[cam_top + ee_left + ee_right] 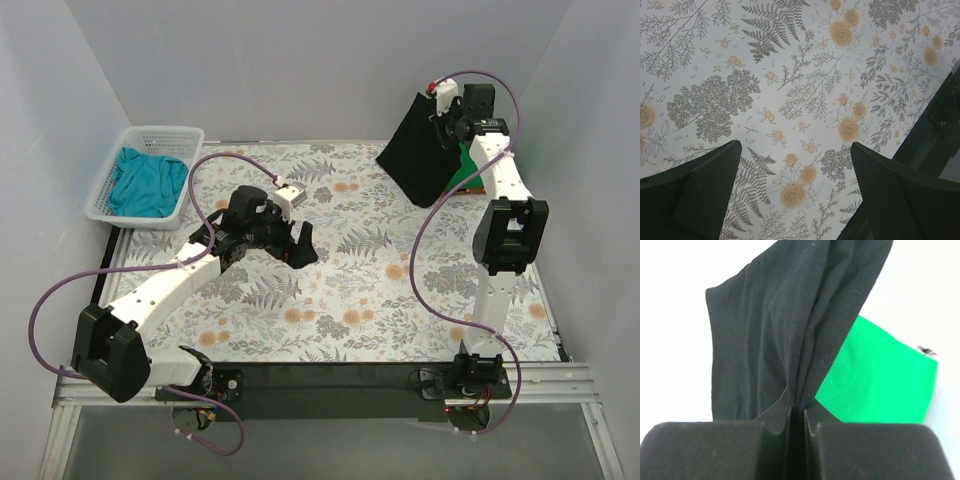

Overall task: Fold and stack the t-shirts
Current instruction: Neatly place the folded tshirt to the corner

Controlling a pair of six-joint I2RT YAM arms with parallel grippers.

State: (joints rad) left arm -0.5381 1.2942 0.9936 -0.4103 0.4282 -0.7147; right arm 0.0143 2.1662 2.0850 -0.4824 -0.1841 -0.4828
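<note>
R gripper: jaws clenched tight on a pinched fold of the black tee, fabric bunched into creases right where the pads meet. From that pinch the tee fans out and hangs down in a tent shape. Its lower edge sits on the table at the far R corner, and the gripper holds the top raised above.

Green tee lies flat just beside and partly under the black one, a bright wedge showing on its R side. In the top view only a thin green strip peeks out by the R arm's forearm.

L gripper: jaws released, spread wide w/ nothing btwn them. Only the floral cloth shows in the gap. It hovers over the cloth L of centre, well apart from every shirt.

Teal tee sits crumpled inside the white mesh basket at the far L corner, at the cloth's edge.
</note>
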